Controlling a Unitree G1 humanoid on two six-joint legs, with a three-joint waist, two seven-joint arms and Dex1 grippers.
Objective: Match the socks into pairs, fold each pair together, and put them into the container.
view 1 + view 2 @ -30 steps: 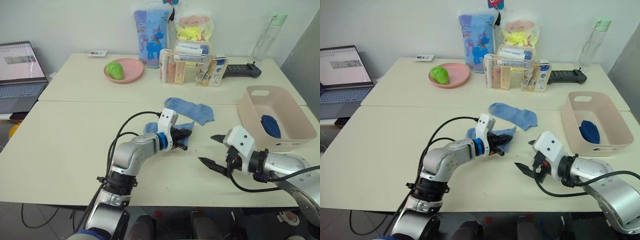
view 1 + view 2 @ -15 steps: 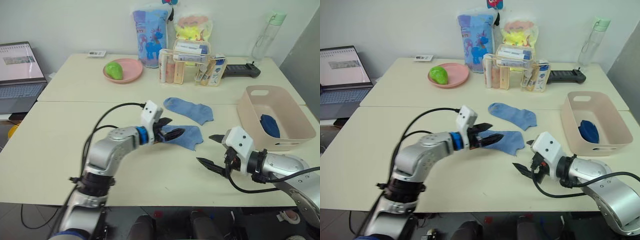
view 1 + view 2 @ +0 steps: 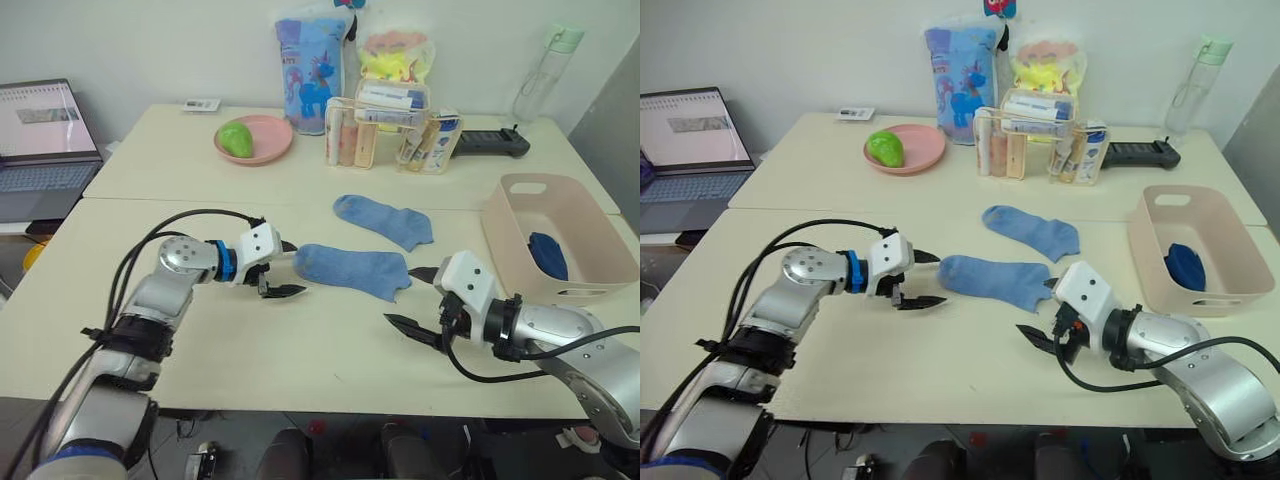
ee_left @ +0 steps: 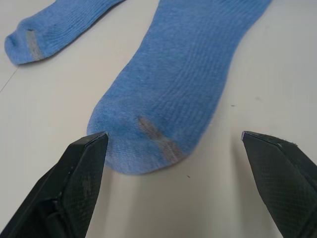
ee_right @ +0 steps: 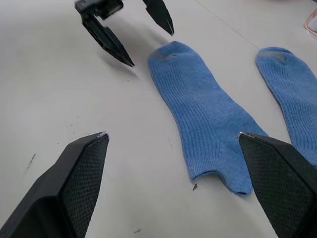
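You're working the light-blue pair now: the near flat light blue fabric ankle sock [image 3: 352, 270] is lying stretched out mid-bench, toe pointing at your left gripper [image 3: 279, 269], which is hanging just off that toe with fingers spread wide, holding nothing. The second light blue fabric ankle sock [image 3: 384, 220] is lying just behind it toward the far edge, apart from it, angled. Your right gripper [image 3: 412, 297] is hovering low by the near sock's cuff end, released too, jaws wide. The pale pink rectangular plastic tub [image 3: 590, 284] is sitting at the bench's right edge with a dark navy folded sock bundle [image 3: 547, 254] already inside (so one pair looks done; the grey ones I'm not spotting).

Next move, as I judge it: you're needing to get the near sock laid on top of the far one, then fold. Pinch cloth only, low approach, bench is slick.

Versus a second ago: the near sock was bunched up under your left gripper, which was clamped on it nearer the middle; now it's spread flat and you've let go and backed the arm off toward the left edge. Right gripper barely changed.
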